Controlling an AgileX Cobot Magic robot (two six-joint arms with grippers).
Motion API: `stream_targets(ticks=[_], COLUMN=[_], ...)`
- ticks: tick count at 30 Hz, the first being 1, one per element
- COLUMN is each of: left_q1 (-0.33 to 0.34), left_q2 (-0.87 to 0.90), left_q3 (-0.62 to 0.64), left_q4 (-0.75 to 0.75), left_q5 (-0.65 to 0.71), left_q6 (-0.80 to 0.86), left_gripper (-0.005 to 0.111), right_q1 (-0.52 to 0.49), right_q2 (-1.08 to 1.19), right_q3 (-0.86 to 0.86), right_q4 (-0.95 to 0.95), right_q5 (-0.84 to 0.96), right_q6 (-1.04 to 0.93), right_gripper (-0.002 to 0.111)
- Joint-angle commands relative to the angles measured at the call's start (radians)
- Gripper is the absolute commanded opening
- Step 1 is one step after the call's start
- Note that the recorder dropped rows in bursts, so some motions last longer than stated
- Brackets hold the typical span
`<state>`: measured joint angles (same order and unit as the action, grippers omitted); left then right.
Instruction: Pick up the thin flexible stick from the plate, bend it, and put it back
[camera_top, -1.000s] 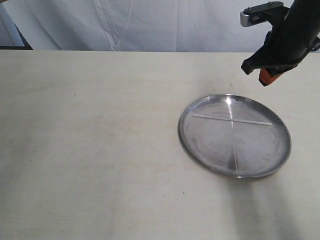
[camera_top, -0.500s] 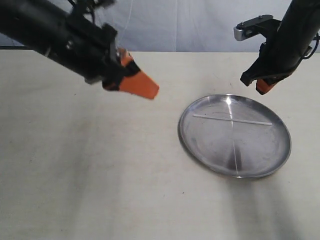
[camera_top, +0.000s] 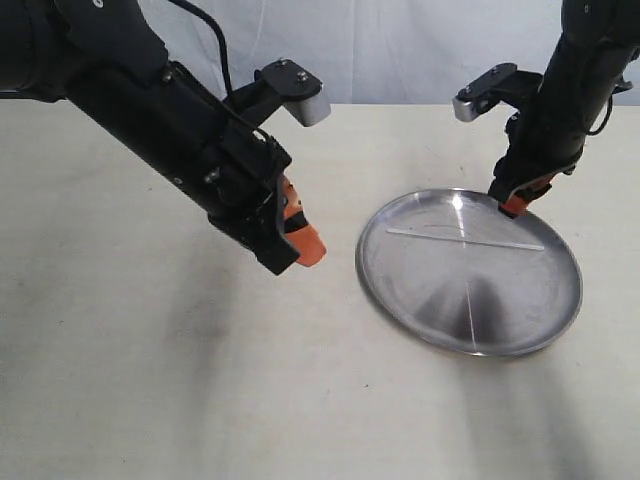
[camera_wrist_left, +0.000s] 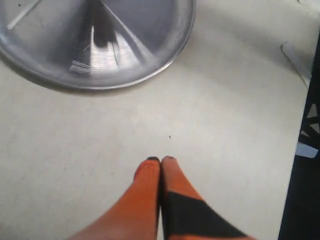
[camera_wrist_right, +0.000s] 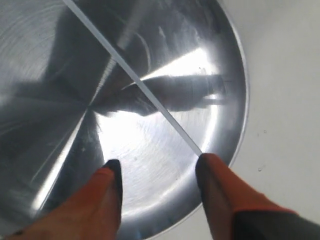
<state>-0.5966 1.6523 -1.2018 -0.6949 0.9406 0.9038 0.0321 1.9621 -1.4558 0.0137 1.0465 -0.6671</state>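
The shiny steel plate (camera_top: 470, 320) lies on the table at the right. Across its far half rests the thin whitish stick (camera_top: 465, 239), flat and straight. The right wrist view shows the stick (camera_wrist_right: 135, 80) running across the plate (camera_wrist_right: 50, 65), with one end just off a fingertip. My right gripper (camera_wrist_right: 157, 167) is open and hovers above the plate's far right rim (camera_top: 512, 205). My left gripper (camera_top: 310, 250) hangs over bare table left of the plate, shut and holding nothing; its wrist view shows the closed orange fingertips (camera_wrist_left: 160, 161) and the plate (camera_wrist_left: 165, 55) beyond them.
The pale tabletop (camera_top: 150, 360) stretches left and toward the front. A white cloth backdrop (camera_top: 380, 50) hangs behind the table's far edge. The bulky black left arm (camera_top: 150, 110) reaches in from the upper left.
The left arm has swung in from the upper left and down toward the plate's left side. The right gripper has dropped lower, over the plate's far right rim.
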Motion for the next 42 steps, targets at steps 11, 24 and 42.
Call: stream_targets(ticks=[11,24,42], left_q1=[-0.006,-0.006,-0.004], left_q2=[-0.001,-0.001,-0.001], left_q3=[-0.006,-0.006,-0.006], left_q4=[0.061,0.057,0.060], left_q5=[-0.108,-0.157,-0.202], left_q6=[-0.011,-0.011,-0.007], left_gripper=[0.000,0.000,0.000], right_q1=[-0.002,-0.002,-0.002], right_q2=[0.114,0.201,0.169], right_q3=[0.005,0.005,0.005], right_q4=[-0.006,-0.014,-0.006], right_q5=[-0.010,-0.057,-0.085], right_q6=[-0.132,-0.146,-0.144], right_gripper=[0.048,0.042,0.043])
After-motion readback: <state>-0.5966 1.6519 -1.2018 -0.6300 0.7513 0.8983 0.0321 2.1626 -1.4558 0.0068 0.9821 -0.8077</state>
